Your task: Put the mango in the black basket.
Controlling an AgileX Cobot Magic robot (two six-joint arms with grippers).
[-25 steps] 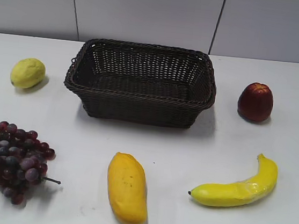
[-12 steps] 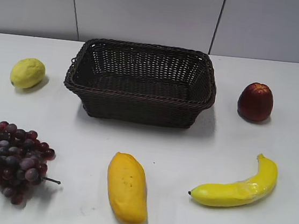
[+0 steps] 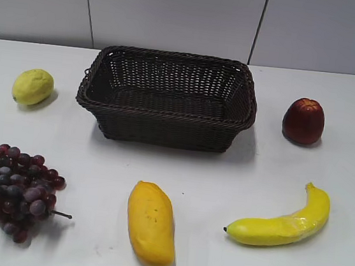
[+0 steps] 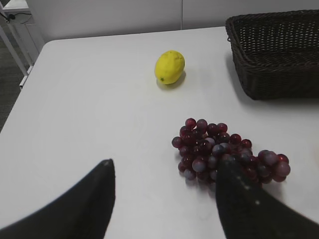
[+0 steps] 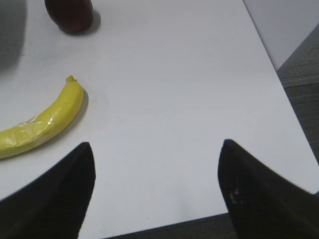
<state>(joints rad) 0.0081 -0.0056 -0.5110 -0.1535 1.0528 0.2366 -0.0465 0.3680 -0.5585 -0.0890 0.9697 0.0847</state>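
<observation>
The orange-yellow mango (image 3: 150,224) lies on the white table at the front centre, in the exterior view only. The black basket (image 3: 165,115) stands empty behind it at the middle; its left end shows in the left wrist view (image 4: 274,64). My left gripper (image 4: 164,167) is open and empty above the table's front left, next to the grapes. My right gripper (image 5: 157,149) is open and empty above the table's front right edge, right of the banana. Neither gripper shows in the exterior view.
A lemon (image 3: 32,86) (image 4: 170,66) sits left of the basket. Purple grapes (image 3: 10,190) (image 4: 224,149) lie at front left. A red apple (image 3: 303,121) (image 5: 70,15) stands right of the basket. A banana (image 3: 283,219) (image 5: 42,122) lies at front right.
</observation>
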